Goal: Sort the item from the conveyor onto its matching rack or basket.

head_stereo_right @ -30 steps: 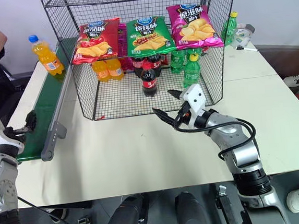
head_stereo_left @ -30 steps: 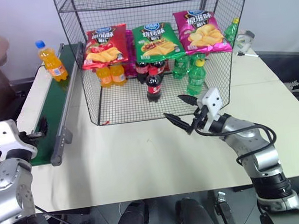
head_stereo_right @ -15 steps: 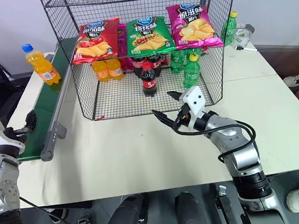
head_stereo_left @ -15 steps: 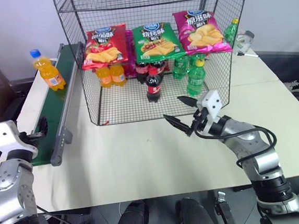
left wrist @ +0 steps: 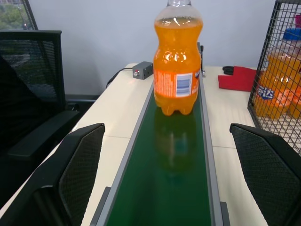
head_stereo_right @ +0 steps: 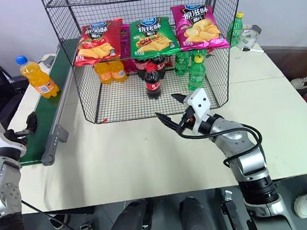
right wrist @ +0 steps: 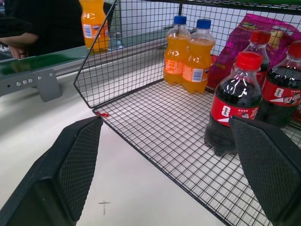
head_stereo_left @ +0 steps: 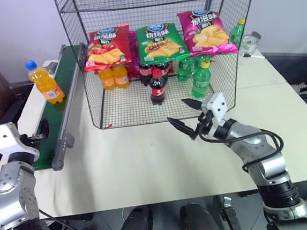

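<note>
The orange soda bottle [head_stereo_left: 45, 83] has ridden down the conveyor [head_stereo_left: 54, 121] from its far end twd the left tool [left wrist: 169, 179], which waits w/ fingers wide apart at the near end, so it looks nearly grabbable; right tool [head_stereo_left: 185, 117] also spread, by the rack [head_stereo_left: 158, 50].

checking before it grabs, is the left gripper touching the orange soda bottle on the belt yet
Apart. The left wrist view shows the orange soda bottle standing upright farther up the conveyor, with bare belt between it and the open left gripper.
</note>
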{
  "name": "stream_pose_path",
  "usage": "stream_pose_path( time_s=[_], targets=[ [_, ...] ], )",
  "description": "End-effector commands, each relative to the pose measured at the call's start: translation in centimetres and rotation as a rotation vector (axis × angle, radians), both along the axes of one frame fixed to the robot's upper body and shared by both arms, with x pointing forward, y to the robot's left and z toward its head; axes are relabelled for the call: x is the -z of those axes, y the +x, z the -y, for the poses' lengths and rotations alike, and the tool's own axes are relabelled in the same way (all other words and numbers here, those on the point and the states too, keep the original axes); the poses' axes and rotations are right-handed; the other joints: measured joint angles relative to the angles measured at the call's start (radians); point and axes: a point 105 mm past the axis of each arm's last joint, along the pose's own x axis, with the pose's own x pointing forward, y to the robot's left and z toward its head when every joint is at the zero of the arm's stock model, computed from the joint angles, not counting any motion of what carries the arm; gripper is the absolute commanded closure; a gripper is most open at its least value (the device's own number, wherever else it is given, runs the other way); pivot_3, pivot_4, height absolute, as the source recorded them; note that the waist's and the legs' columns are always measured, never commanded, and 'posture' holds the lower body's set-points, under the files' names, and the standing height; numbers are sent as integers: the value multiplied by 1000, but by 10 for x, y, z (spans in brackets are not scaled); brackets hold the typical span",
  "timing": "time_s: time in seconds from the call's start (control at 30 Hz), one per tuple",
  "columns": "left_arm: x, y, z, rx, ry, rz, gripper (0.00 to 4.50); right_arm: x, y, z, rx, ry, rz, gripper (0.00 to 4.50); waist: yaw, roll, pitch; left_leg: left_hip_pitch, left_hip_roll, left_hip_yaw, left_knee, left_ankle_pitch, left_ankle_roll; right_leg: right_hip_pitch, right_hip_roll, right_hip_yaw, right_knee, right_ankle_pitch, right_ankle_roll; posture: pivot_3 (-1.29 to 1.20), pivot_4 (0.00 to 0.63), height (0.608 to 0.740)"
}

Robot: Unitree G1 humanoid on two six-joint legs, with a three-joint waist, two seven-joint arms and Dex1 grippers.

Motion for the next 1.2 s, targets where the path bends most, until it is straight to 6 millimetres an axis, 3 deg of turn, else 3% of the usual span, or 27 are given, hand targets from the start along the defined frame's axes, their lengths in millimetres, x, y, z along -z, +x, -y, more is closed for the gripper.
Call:
stream_pose_path(
  time_s=[0.03,1.2],
  targets=[
    [-9,-3,-4,-18,17,44,57,-13,-6,-7,-30,15,49,0,0,0,0,0,0,0,0,0,0,0,0,0,0,0,0,0,150,740],
    [-19,-5,-11,-37,46,99,57,-9,-17,-24,-126,-7,32,0,0,0,0,0,0,0,0,0,0,0,0,0,0,0,0,0,150,740]
  ],
)
